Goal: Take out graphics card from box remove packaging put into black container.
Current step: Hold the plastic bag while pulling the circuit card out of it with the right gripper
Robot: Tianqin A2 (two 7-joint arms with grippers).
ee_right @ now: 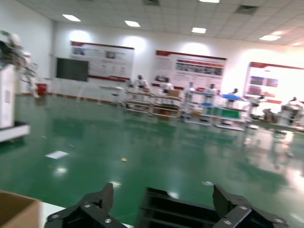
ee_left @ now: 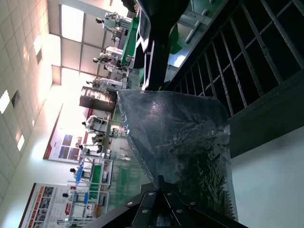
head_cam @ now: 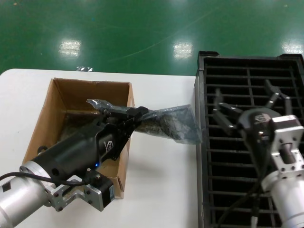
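Left gripper (head_cam: 134,115) is clamped around the middle of the packaging (head_cam: 173,123), holding it above the white table (head_cam: 156,190) between the box (head_cam: 45,121) and the black container (head_cam: 247,142). Something dark shows through the crinkled plastic; whether that is the graphics card is hard to tell. Right gripper (head_cam: 249,102) hovers over the container, fingers spread, holding nothing.

white table (head_cam: 161,180), box (head_cam: 57,114) left, black container (head_cam: 204,142) right

A glossy green floor (head_cam: 118,28) reflects ceiling lights (ee_right: 133,23), with wall posters (ee_right: 190,64) beyond distant workbenches (ee_right: 152,102).
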